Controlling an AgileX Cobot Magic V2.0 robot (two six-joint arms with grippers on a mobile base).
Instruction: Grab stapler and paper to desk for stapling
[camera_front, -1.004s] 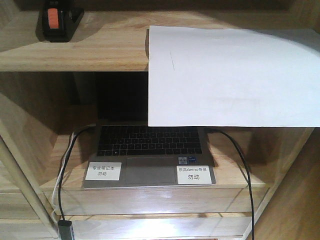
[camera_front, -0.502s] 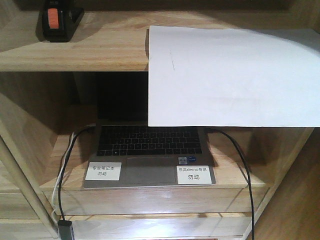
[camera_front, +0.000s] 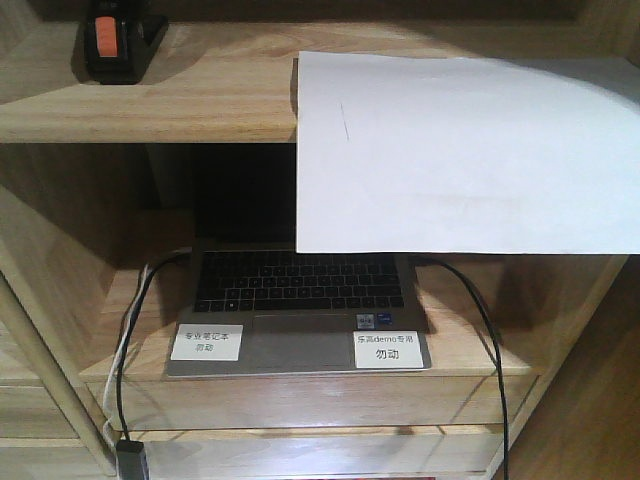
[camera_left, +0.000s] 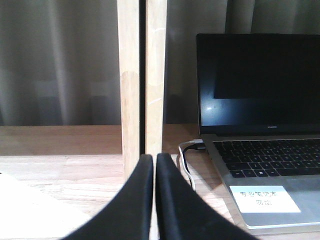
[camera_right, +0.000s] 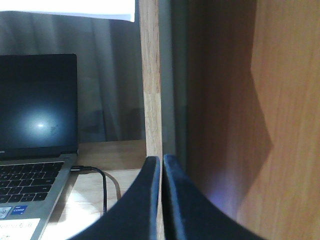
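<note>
The stapler sits at eleven o'clock on the top shelf, the paper overhangs its edge at two o'clock, and the left gripper and right gripper, both pressed together and empty, could knock that sheet off coming up.

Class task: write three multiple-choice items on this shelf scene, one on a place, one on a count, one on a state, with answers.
1. Where is the stapler? A top shelf, left end; B top shelf, right end; C in a drawer.
2. How many white labels are on the laptop? A one; B two; C four.
3. The laptop is: A closed; B open, screen dark; C open, showing a film.
Answers: 1 A, it sits at the far left in the front view. 2 B, one near each front corner. 3 B, both wrist views show it open and black.
</note>
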